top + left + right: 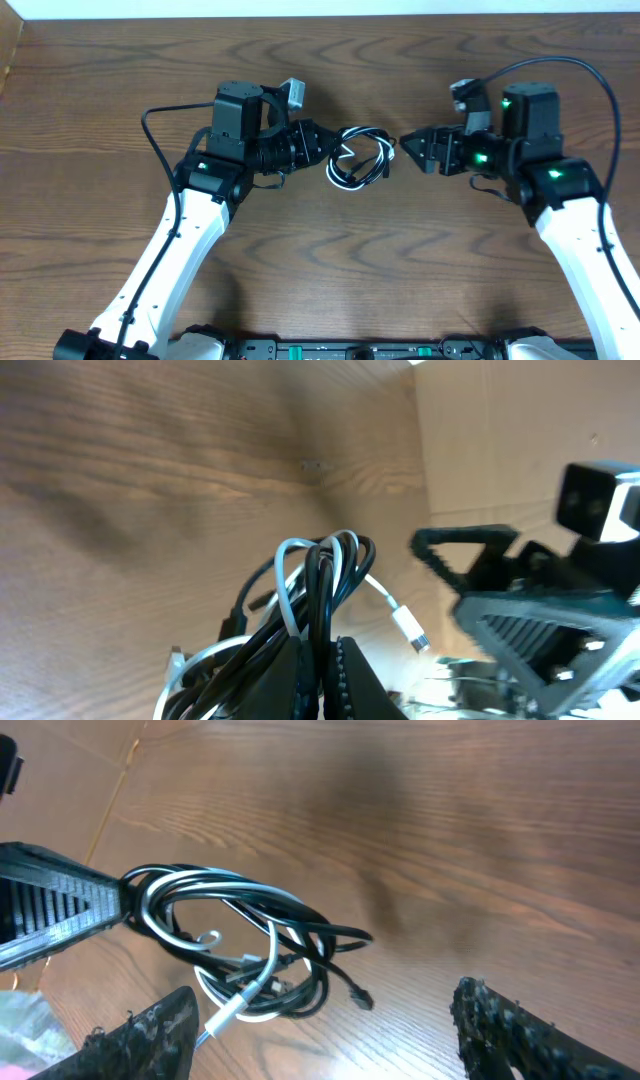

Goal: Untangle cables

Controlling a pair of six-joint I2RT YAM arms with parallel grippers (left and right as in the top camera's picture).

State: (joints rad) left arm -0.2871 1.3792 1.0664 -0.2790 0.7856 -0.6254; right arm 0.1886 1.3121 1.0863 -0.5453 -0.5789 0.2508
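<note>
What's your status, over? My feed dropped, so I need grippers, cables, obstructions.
Left gripper shut on the cables, black and white looped together. Right gripper open, just short of them. Nothing blocking.

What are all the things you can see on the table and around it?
black cable: one, black, mid-table, looped and tangled with the white one
white cable: one, white, in the same tangle
table: one, dark brown wood, under everything
left arm: one, white and black, reaching in from its side
right arm: one, white and black, reaching in opposite
left gripper: one, black, shut on the black cable
right gripper: one, black, open, beside the tangle, holding nothing
</note>
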